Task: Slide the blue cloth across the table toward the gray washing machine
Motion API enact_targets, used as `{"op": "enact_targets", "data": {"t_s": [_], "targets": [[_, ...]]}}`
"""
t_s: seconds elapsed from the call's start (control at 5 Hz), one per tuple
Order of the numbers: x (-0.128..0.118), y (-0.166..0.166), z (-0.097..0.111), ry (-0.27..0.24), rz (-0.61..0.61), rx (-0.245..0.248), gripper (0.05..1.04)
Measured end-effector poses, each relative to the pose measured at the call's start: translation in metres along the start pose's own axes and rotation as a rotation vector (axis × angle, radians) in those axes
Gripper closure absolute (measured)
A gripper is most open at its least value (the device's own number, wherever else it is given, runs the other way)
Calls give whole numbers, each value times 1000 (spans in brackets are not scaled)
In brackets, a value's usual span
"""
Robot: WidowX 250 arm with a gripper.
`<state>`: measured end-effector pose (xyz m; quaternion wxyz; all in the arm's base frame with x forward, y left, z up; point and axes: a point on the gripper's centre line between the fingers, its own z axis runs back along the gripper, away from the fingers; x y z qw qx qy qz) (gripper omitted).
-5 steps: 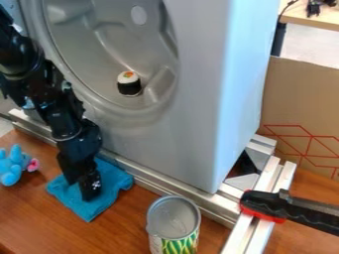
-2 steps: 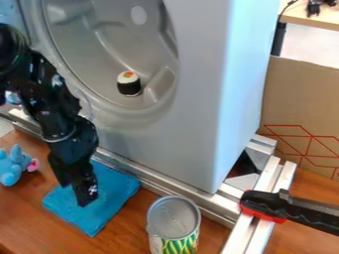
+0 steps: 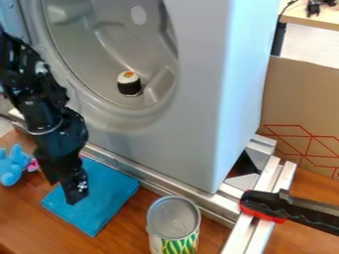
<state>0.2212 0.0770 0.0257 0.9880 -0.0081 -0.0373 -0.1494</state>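
Note:
The black gripper [image 3: 74,192] points down over a blue cloth [image 3: 106,198], near the cloth's left side. The cloth lies nearly flat on the brown wooden table, part of it hidden behind the gripper. Whether the gripper touches it, I cannot tell. Left of the arm is a blue plush toy [image 3: 11,165] with a pink part. A patterned can [image 3: 174,222] stands to the right of the cloth. Inside the round hollow of the grey appliance sits a sushi-shaped toy [image 3: 129,83], black and white with orange on top.
The large grey appliance [image 3: 192,109] rises behind the cloth, with a metal rail [image 3: 152,183] along its foot. A black and red clamp [image 3: 285,208] grips the metal frame at the right. Behind it stands a cardboard panel [image 3: 305,99].
The gripper has moved left over the cloth. The cloth, bunched at first, is spread flatter and wider. The toys and the can have stayed put.

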Motion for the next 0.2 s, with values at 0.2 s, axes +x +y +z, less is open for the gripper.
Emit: {"op": "enact_targets", "data": {"t_s": [0.2], "targets": [[-6,-7,-2,6,4,-16,83]]}}
